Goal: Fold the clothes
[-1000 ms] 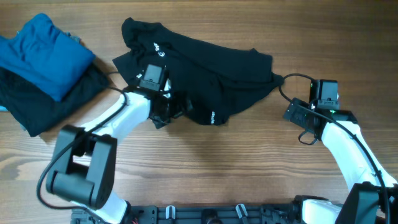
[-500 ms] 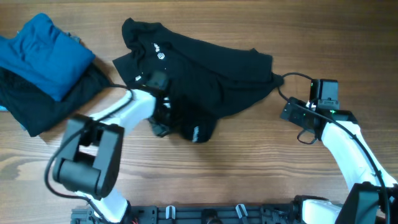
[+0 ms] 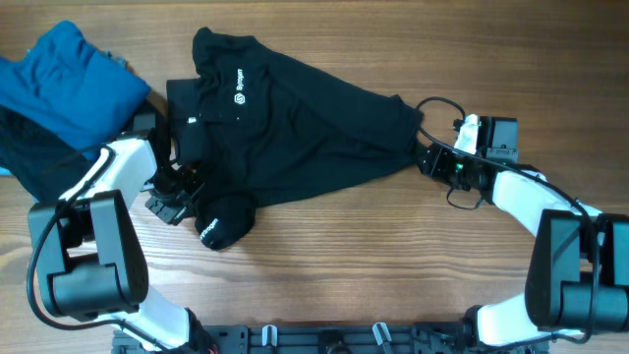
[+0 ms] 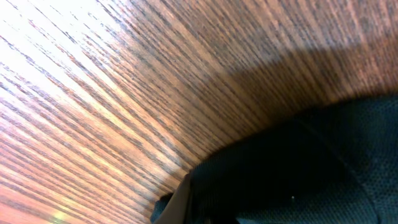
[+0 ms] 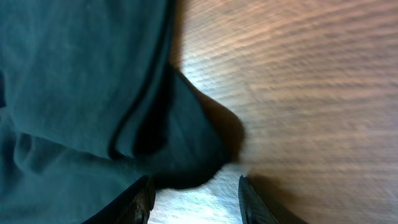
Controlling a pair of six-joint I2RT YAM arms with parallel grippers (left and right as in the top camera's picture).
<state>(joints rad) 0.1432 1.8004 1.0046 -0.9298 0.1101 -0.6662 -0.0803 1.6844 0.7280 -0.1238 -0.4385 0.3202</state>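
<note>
Right wrist view: the right gripper (image 5: 196,191) has its two fingers (image 5: 142,198) spread apart, and a dark corner of the black garment (image 5: 74,81) lies on the table (image 5: 298,93) just ahead of the gap, not pinched. From overhead, that corner is the garment's right tip, drawn to a point at the gripper.

The left gripper (image 3: 175,197) sits low at the garment's lower left edge, beside a bunched lump of fabric. Its wrist view shows only wood grain and black cloth close up. Its fingers are together, and it seems to be touching the cloth.

Between the two arms the garment lies spread across the upper middle of the table, wide at the left and narrowing to the right. A small white logo (image 3: 239,97) with text shows near its upper left, and a small white tag (image 3: 193,121) sits just below that.

At the far left edge, a folded blue garment (image 3: 69,79) rests on a plain black garment (image 3: 29,162).
</note>
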